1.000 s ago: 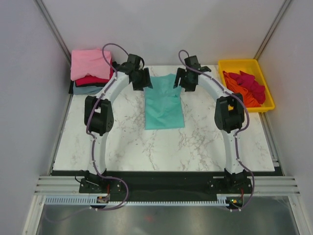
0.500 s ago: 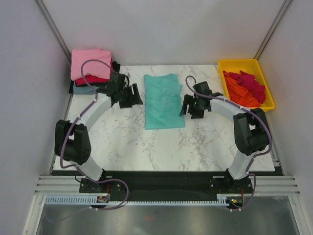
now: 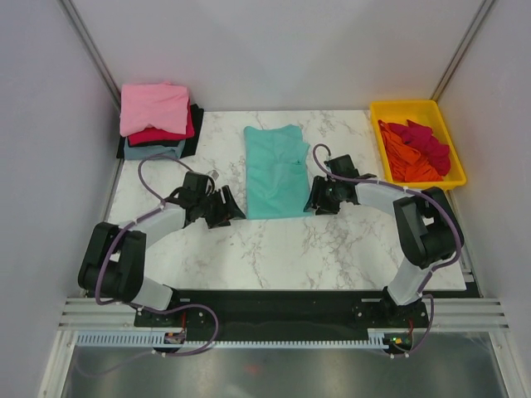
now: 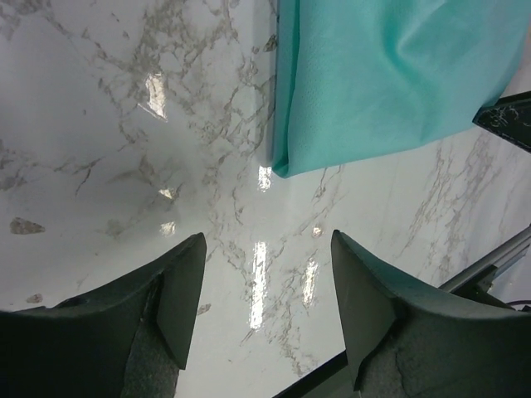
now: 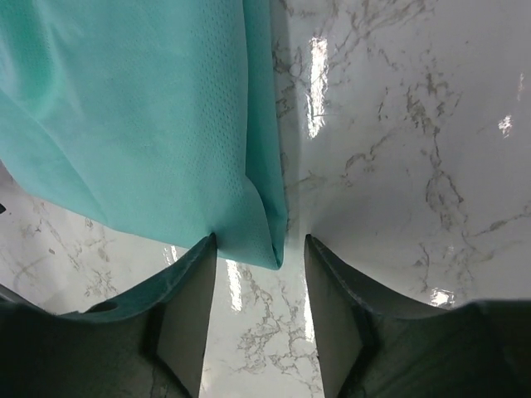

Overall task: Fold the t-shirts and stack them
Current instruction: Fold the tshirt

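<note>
Top external: yellow tray (image 3: 404,106), crumpled orange t-shirt (image 3: 403,162) and crimson t-shirt (image 3: 432,144) inside

Flat shirt (image 3: 277,172) centre; shirt stack (image 3: 156,120) far left; tray (image 3: 404,109) far right

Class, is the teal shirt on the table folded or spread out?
Folded lengthwise: the teal shirt lies as a narrow strip, sleeves tucked in, with a layered edge showing in both wrist views.

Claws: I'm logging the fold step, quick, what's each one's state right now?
Left claw: open, empty, over the white marble tabletop.
Right claw: open, straddling a corner of the teal-green cloth t-shirt, not gripping it.
</note>
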Available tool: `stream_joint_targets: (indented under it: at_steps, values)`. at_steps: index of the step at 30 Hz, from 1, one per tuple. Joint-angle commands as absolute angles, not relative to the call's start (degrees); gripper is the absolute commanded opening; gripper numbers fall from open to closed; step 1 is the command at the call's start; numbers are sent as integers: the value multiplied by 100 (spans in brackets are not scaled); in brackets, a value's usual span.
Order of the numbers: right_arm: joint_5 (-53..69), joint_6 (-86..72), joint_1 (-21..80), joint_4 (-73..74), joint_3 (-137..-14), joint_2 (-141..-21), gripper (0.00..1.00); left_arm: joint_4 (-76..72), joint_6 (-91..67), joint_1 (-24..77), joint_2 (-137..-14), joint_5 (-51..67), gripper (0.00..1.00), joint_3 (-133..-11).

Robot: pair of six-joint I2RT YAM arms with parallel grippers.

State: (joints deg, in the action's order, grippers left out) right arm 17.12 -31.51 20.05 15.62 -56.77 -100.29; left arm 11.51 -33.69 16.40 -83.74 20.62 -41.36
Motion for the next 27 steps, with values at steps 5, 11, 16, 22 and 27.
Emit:
stream_joint_targets:
  at_steps: [5, 11, 16, 22, 27]
  values:
    - [1758, -3287, 2153, 1178, -5476, -10125, 36, -219, -3937, 1784, -8692, 2549, 67, -3841]
    - [1784, -3313, 2153, 1108, -5458, -10239, 27, -536, -4113, 1977, -9008, 2444, 62, -3736]
    - [1793, -3278, 2153, 1116, -5493, -10257, 24, -527, -4131, 2021, -8851, 1864, 59, -3560]
    - [1828, -3270, 2153, 1107, -5502, -10327, 20, -536, -4192, 2021, -8947, 1531, 54, -3551]
    - [1837, -3252, 2153, 1116, -5502, -10336, 18, -554, -4263, 2021, -9096, 1327, 53, -3629]
